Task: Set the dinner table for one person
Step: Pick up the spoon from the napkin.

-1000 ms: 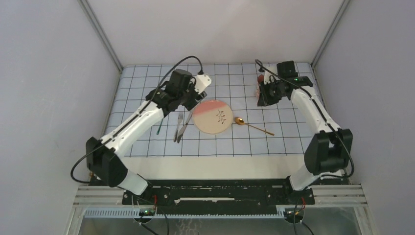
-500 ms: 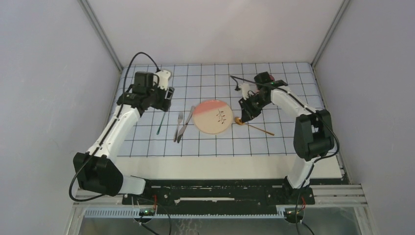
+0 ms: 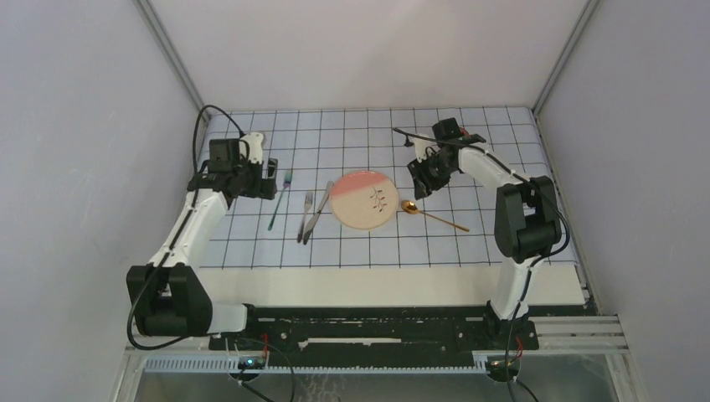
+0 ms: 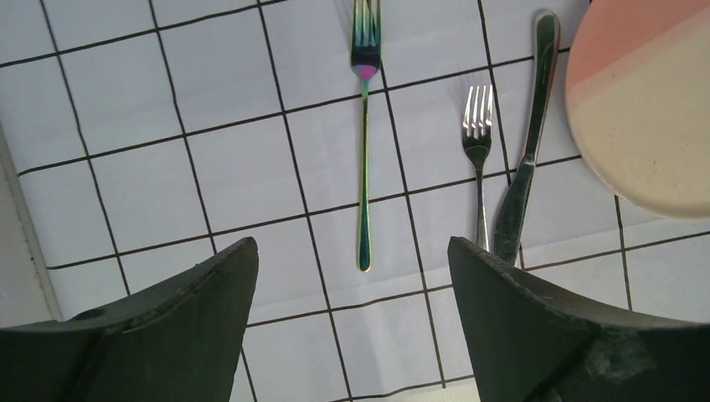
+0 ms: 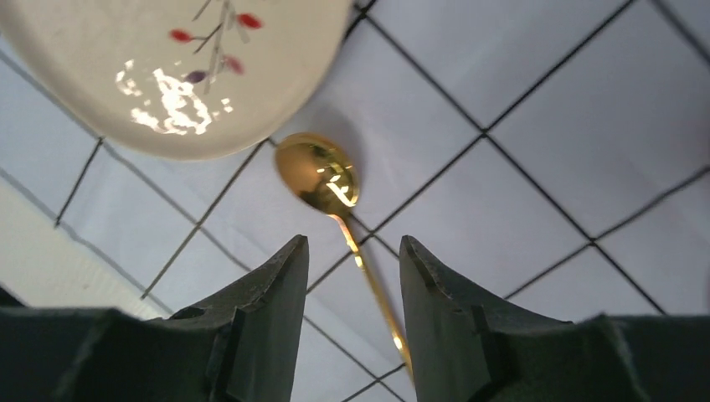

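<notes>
Well left of the plate (image 3: 362, 199), the left end effector (image 4: 352, 247) hung with its jaws spread wide and nothing in them, by the tine end of a rainbow-tinted fork (image 3: 279, 201) lying flat on the gridded cloth (image 3: 486, 243). Nearer the plate, a silver fork (image 3: 305, 216) and a knife (image 3: 316, 213) lay together, their handles touching or crossing at the near end, with the knife just beside the plate's left rim. Just right of the plate lay a gold spoon (image 3: 431, 215), its bowl close to the rim and its handle slanting away to the right. The right end effector (image 5: 353, 243) hung over that bowl, jaws a little apart and gripping nothing. The placing seemed largely done, and the step in hand looked like tidying. The next move probably called for a low, narrow pinch on the spoon's thin handle to square it with the plate without nudging the rim. The knife might want carrying across to the right, and the plate stood in that path. The dinner table (image 3: 377, 285) lay under everything, bare only as a cream strip on the near side of the plate.
</notes>
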Robot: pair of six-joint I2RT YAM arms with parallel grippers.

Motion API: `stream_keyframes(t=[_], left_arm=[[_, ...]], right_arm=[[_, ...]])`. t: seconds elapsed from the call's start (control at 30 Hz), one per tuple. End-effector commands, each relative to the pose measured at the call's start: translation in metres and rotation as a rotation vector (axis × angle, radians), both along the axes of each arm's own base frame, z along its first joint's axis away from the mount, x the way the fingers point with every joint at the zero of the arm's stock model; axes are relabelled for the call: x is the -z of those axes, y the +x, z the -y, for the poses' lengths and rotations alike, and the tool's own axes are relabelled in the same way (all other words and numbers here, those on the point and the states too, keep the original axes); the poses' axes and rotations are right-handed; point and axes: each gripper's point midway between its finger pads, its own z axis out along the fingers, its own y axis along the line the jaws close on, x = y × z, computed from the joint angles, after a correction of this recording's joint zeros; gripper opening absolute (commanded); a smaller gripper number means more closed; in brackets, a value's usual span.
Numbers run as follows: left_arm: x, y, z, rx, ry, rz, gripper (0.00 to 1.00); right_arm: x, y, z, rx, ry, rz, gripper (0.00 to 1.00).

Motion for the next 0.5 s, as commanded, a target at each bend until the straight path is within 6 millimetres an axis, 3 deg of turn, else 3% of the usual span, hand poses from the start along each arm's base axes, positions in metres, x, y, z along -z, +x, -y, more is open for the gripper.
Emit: stream_keyframes(t=[0.0,0.23,0.47], left_arm=[[-0.028,0.004,-0.006,-0.028,-0.044,0.115,0.88],[-0.03,-0.003,-0.015,-0.046,-0.022,0.119,0.89],[-0.029,-0.01,-0.023,-0.074,-0.03,0.095,0.89]], right_arm=[[-0.022,0.041,0.008,0.025,-0.068,0.174,0.53],[-0.013,0.037,-0.021,-0.129,0.029,0.081,0.54],[0.004,0.001,-0.031,-0.32,0.082,-0.07,0.54]])
